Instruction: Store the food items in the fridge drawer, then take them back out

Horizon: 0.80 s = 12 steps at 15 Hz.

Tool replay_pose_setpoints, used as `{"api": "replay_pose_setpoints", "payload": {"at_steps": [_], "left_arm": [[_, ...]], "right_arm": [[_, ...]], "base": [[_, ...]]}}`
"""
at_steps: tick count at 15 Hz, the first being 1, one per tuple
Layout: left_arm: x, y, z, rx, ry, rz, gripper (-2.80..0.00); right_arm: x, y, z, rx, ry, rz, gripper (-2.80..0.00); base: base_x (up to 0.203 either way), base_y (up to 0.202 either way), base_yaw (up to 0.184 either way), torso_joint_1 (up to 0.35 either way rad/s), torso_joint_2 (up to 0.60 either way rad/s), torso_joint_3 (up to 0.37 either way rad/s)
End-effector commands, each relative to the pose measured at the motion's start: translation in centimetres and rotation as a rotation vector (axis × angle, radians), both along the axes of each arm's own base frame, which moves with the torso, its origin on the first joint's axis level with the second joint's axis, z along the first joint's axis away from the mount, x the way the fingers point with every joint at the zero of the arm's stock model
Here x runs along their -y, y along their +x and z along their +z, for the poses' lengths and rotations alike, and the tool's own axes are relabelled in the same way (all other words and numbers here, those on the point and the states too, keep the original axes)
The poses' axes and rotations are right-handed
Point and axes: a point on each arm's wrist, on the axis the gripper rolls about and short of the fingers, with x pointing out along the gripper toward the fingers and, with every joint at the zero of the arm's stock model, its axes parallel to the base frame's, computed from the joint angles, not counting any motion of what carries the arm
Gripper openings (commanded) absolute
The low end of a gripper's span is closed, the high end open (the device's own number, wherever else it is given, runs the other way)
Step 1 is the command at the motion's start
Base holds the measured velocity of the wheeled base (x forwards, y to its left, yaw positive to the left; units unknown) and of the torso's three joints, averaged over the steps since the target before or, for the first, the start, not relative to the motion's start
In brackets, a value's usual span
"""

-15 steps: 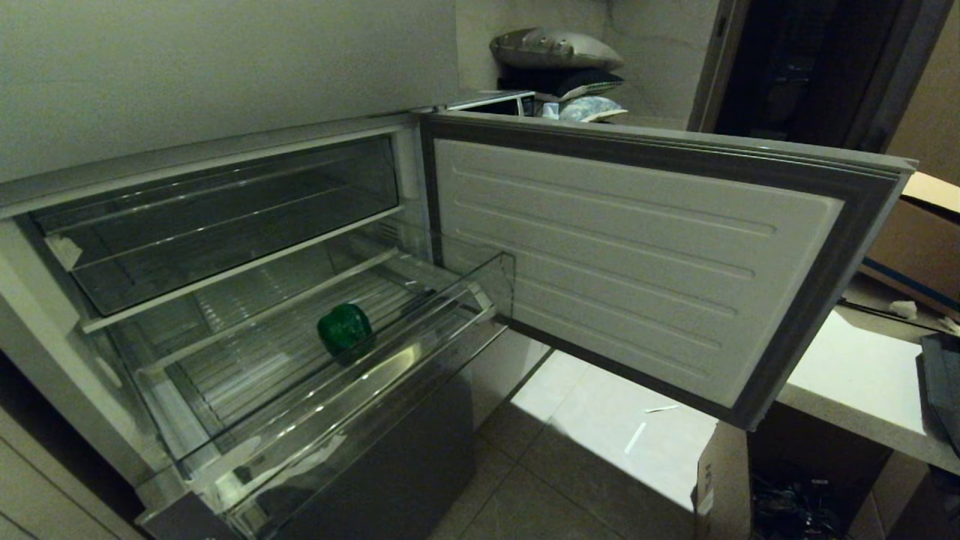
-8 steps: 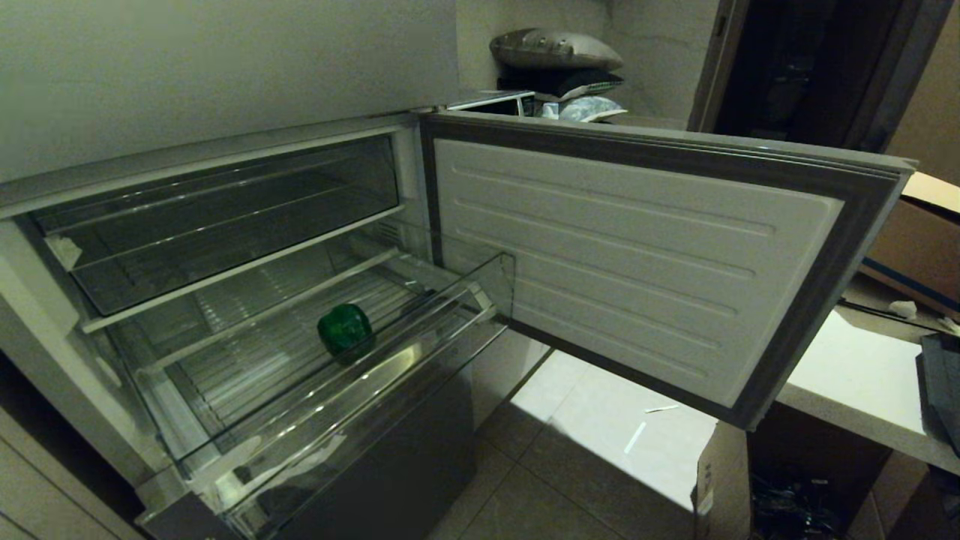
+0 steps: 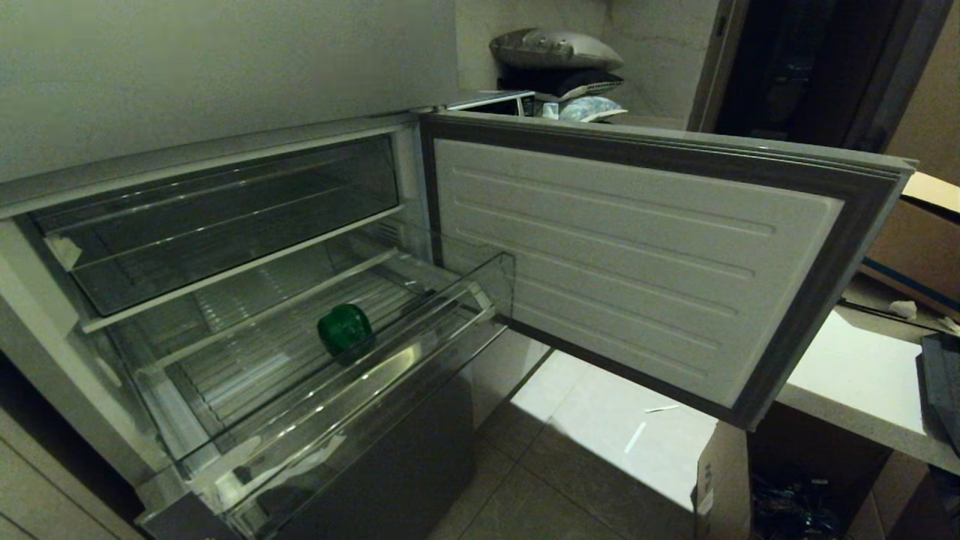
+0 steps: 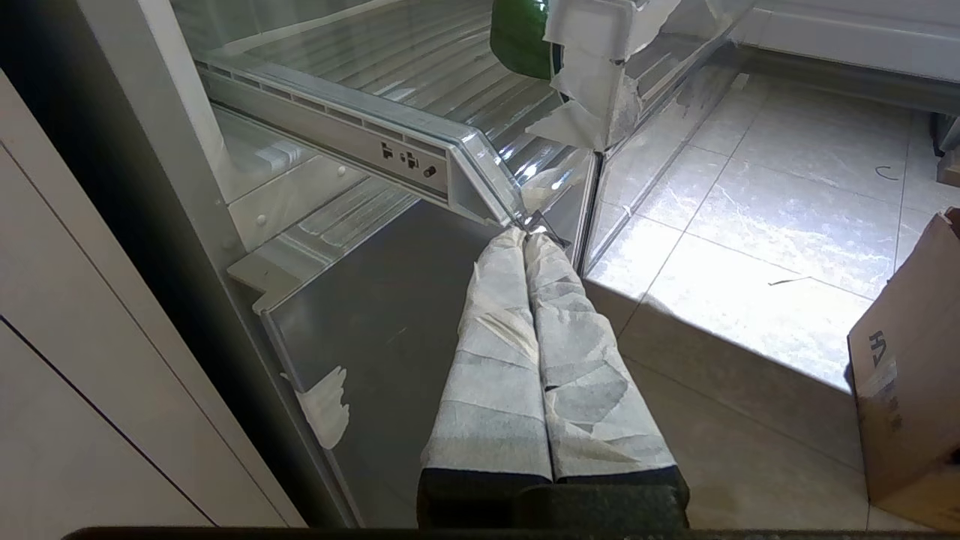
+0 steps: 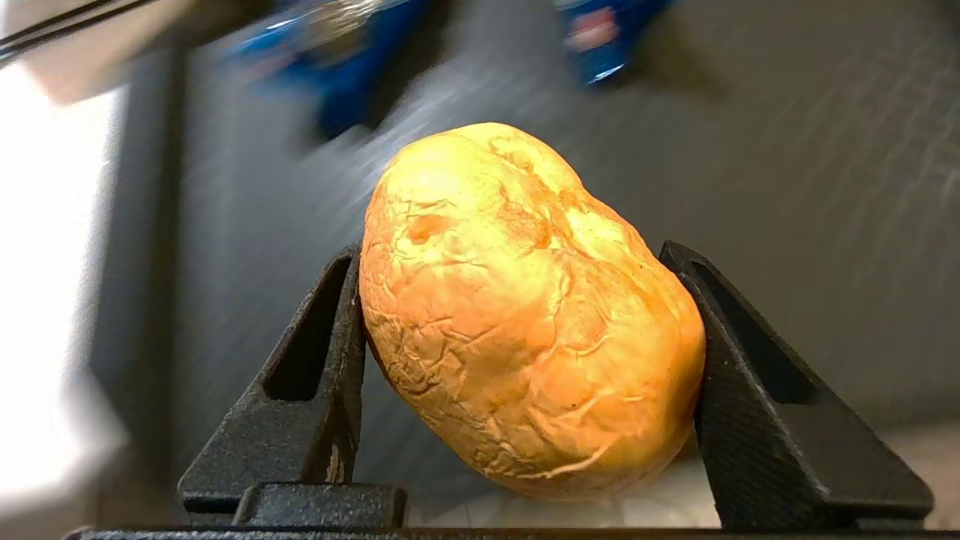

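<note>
Storage step is in progress, with 1 of 2 food items already placed. The green bell pepper (image 3: 344,328) is sitting on the ribbed floor of the fridge drawer (image 3: 390,375), near the clear front lip, and the drawer is standing pulled out below the shallower upper bin (image 3: 225,225).

The right gripper (image 5: 525,330) is clamping the tan-orange lump (image 5: 525,315) between its 2 black fingers (image 5: 315,375), each pressing a flank. This gripper is outside the head view. The background behind it is blurred; it appears to be a dark surface with blue-labelled objects, and its exact location cannot be confirmed.

The left gripper (image 4: 525,238) is parked low by the drawer's near corner, its wrapped fingers (image 4: 495,352) lying together and holding nothing.

Next move, in my judgement: carrying the lump over the tall front lip and lowering it onto bare floor beside the pepper, without knocking the pepper.

Condition of item: the lump is oval, matt, with a crackled, wrinkled skin, paler yellow on top and deeper orange lower down. It is sitting tilted in the grip, so some slip on release is possible.
</note>
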Motion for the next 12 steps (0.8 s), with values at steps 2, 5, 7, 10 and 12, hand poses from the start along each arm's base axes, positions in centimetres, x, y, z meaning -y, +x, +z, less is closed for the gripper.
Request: {"api": "replay_pose_setpoints", "payload": {"at_steps": [2,5,7,10,12], "left_arm": [[0.0,0.0,0.0,0.001,0.0,0.001,-2.8],[0.0,0.0,0.0,0.001,0.0,0.001,-2.8],[0.0,0.0,0.0,0.001,0.0,0.001,-2.8],[0.0,0.0,0.0,0.001,0.0,0.001,-2.8],[0.0,0.0,0.0,0.001,0.0,0.001,-2.8]], "right_arm": [[-11.6,-2.9,1.9,0.09,-0.201,0.162,-2.8],[-18.6,-4.7,-0.6,0.158,-0.258,0.471,-2.8],[-21.0,-7.4,-2.3,0.209,-0.292,0.589,-2.8],[-22.2,-10.3,-4.4,0.274,-0.354,0.683,-2.8],[-22.2,-10.5,-5.9,0.161,-0.399,0.751,-2.8]], "base": [[0.0,0.0,0.0,0.0,0.0,0.0],[0.0,0.0,0.0,0.0,0.0,0.0],[0.0,0.0,0.0,0.0,0.0,0.0],[0.0,0.0,0.0,0.0,0.0,0.0],[0.0,0.0,0.0,0.0,0.0,0.0]]}}
